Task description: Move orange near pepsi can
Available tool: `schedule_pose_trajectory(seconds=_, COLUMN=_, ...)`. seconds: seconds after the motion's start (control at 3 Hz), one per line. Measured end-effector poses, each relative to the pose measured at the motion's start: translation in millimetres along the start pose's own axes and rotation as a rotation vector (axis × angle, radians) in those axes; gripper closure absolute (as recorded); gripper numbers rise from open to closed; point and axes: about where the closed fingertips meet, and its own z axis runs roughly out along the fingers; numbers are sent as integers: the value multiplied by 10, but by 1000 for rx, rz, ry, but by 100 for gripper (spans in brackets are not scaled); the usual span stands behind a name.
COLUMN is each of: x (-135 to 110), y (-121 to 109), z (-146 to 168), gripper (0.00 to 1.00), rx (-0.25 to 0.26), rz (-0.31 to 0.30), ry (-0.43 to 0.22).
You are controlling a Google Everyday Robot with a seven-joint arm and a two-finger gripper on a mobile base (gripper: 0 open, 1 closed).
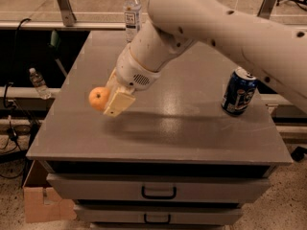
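Looking down on a grey drawer cabinet (158, 138), we see the robot's white arm (225, 28) running off the frame at 2 o'clock, so its base is cut off. The arm covers the far right part of the top.

The gripper (109, 105) hangs over the 9 o'clock side of the top. One cream finger (120, 101) shows in full; the other is hidden behind the orange (99, 98). The fruit sits tight against the visible finger and seems clasped between the two, and it is raised a little off the surface.

The pepsi can (238, 91) stands upright at 3 o'clock, near the right edge and well apart from the orange. Its blue side carries a pale logo, but we cannot read any lettering.

A clear water bottle (132, 11) with a white cap stands at 12 o'clock by the back edge; the print on its label is too small to read. A second bottle (38, 83) stands beyond the cabinet at 9 o'clock.

Between orange and can lies a wide stretch of bare top, with only the arm's shadow on it. Below the front edge are two drawer handles (159, 192) and a cardboard box (43, 205) at 7 o'clock.
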Motion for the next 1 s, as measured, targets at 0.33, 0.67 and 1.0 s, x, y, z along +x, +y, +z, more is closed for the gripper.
schedule_pose_trajectory(seconds=0.33, x=95, y=-94, z=-339, gripper=100, rx=52, rz=21, ry=29)
schedule_pose_trajectory(seconds=0.67, x=94, y=-94, z=-338, gripper=100, rx=52, rz=21, ry=29)
schedule_pose_trajectory(seconds=1.0, x=189, y=-112, z=-356, gripper=100, rx=54, rz=34, ry=57)
